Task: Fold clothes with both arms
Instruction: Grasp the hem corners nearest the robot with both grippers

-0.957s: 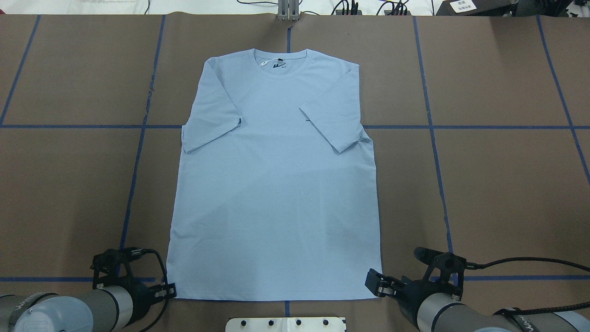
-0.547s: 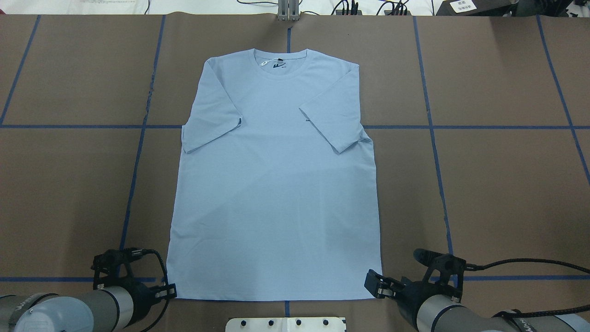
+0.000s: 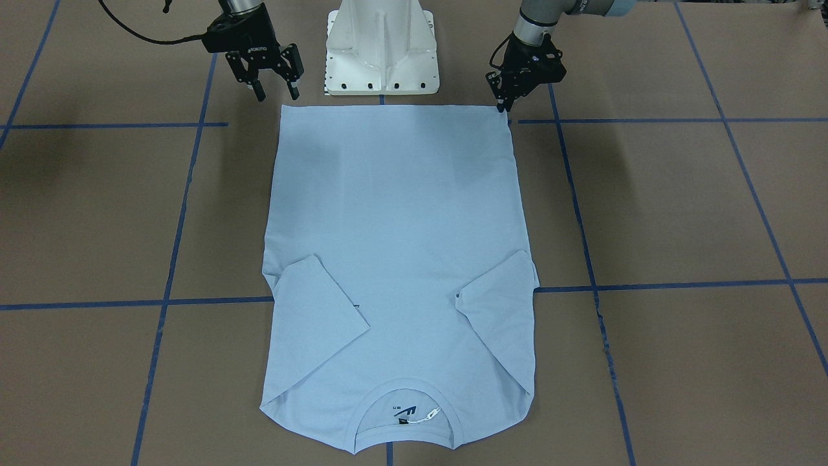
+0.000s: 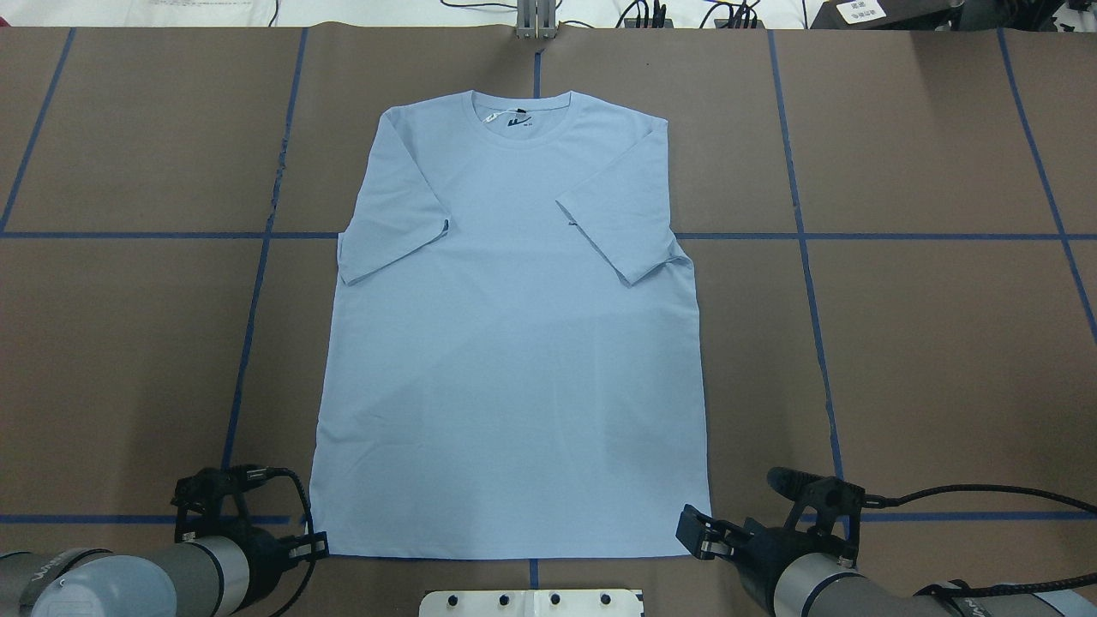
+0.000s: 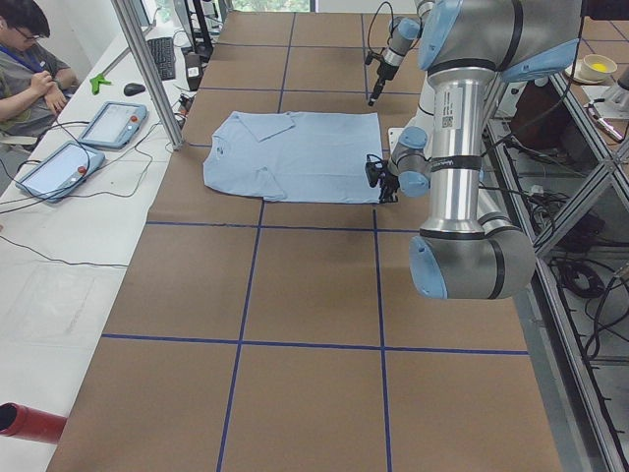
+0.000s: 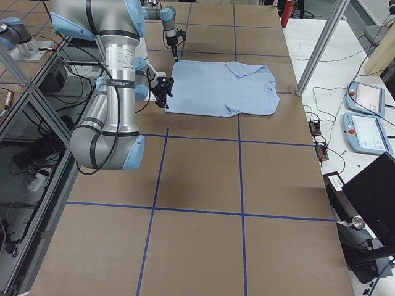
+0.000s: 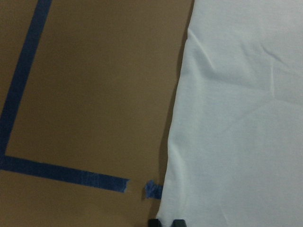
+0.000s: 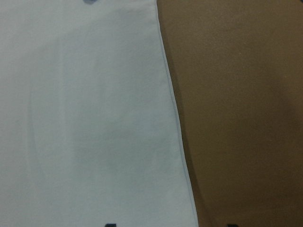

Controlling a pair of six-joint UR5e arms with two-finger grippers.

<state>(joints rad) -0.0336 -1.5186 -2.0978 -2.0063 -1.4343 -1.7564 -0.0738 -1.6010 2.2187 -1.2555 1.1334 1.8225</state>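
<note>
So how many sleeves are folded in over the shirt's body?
2. The left-side sleeve and the right-side sleeve both lie folded diagonally over the chest of the T-shirt, near its collar end. Neither is hidden.

Left hand (image 3: 502,103) fingers near together; right hand (image 3: 277,94) spread.

Bare brown tabletop (image 4: 943,343) stretches wide on both sides of the T-shirt (image 4: 514,343), giving a tool free passage along either long edge. The shirt lies flat with its sleeves folded in, low enough to pass over. The white pedestal base (image 3: 381,45) stands just behind the middle of the hem and narrows the room there. The left tool (image 3: 502,105), fingers close together, sits at one hem corner. The right tool (image 3: 275,83), fingers spread, hangs just beside the other corner.
</note>
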